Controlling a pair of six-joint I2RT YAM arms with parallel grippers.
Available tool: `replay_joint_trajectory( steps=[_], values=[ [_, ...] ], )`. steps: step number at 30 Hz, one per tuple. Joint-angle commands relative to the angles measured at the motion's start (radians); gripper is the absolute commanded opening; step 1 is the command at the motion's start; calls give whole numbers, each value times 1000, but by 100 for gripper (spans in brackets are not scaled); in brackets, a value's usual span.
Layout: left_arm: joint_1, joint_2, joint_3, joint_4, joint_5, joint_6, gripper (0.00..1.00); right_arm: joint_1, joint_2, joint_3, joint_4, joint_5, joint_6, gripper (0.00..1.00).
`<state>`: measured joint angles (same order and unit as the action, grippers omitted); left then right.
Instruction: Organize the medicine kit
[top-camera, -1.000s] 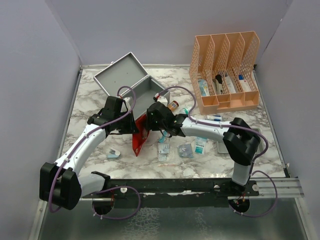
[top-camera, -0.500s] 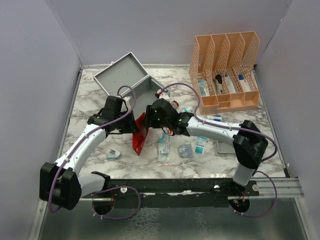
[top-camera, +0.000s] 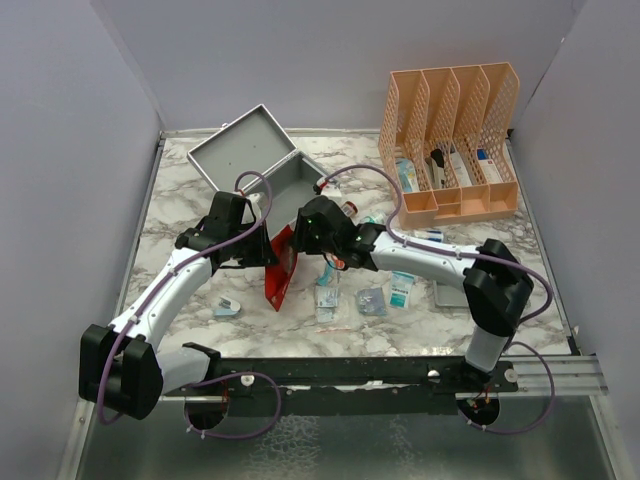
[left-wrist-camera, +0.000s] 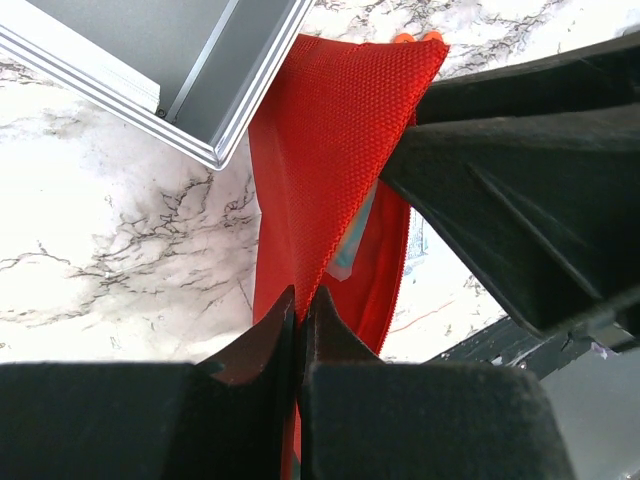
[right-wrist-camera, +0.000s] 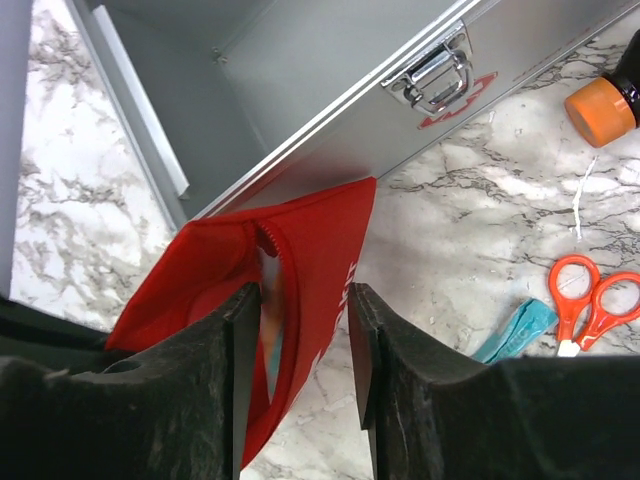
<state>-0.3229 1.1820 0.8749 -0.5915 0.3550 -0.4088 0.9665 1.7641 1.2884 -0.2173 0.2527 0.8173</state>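
The medicine kit (top-camera: 262, 166) is a grey metal box standing open at the back left, lid tilted back; its latch shows in the right wrist view (right-wrist-camera: 435, 70). A red zip pouch (top-camera: 279, 270) stands in front of it, mouth open. My left gripper (top-camera: 266, 256) is shut on the pouch's fabric (left-wrist-camera: 330, 150) and holds one side up (left-wrist-camera: 300, 300). My right gripper (top-camera: 303, 243) is open at the pouch's mouth (right-wrist-camera: 305, 330). One finger is over the opening, the other outside, with the pouch's wall (right-wrist-camera: 320, 250) between them.
An orange-capped bottle (right-wrist-camera: 603, 107), orange scissors (right-wrist-camera: 592, 296) and a teal packet (right-wrist-camera: 515, 328) lie right of the pouch. Several small packets (top-camera: 372, 298) lie in front. An orange mesh organizer (top-camera: 455, 140) stands back right. A shallow grey tray (top-camera: 452, 294) is near the right arm.
My right gripper has risen a little, up to the pouch's open mouth. The left arm and the pouch have stayed put.
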Motion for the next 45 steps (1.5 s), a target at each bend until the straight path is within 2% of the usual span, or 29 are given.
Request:
replay_joint_trajectory(
  steps=[1,8,14,17,18,19,22,25,33,36,41,45],
  values=[
    [-7,1,-9,27,10,2,0,-9,54,49,-7,50,-12,39],
    [-8,1,-14,34,15,5,0,-15,128,93,-33,73,-9,26],
    [-9,-3,-13,40,22,2,0,-14,139,109,-40,79,-17,1],
    [-10,-2,-14,42,21,-1,0,-14,129,118,-43,62,-28,1],
    [-10,-4,-15,42,21,0,0,-14,126,126,-51,46,-33,1],
    [-10,-4,-16,42,19,1,0,-14,119,131,-60,30,-33,6],
    [-11,-3,-20,41,13,1,0,-14,72,112,-56,-25,-32,34],
    [-10,3,-22,43,8,0,0,-14,-3,73,-43,-70,-37,45],
    [-11,11,-19,45,-3,5,0,-14,-206,-84,-45,-172,-113,48],
    [-11,10,-18,44,-3,5,0,-14,-282,-155,-121,-51,-116,48],
    [-11,5,-18,44,-4,6,0,-15,-374,-251,-372,210,-24,47],
    [-11,7,-16,44,-1,10,0,-17,-427,-331,-472,269,33,47]
  ],
)
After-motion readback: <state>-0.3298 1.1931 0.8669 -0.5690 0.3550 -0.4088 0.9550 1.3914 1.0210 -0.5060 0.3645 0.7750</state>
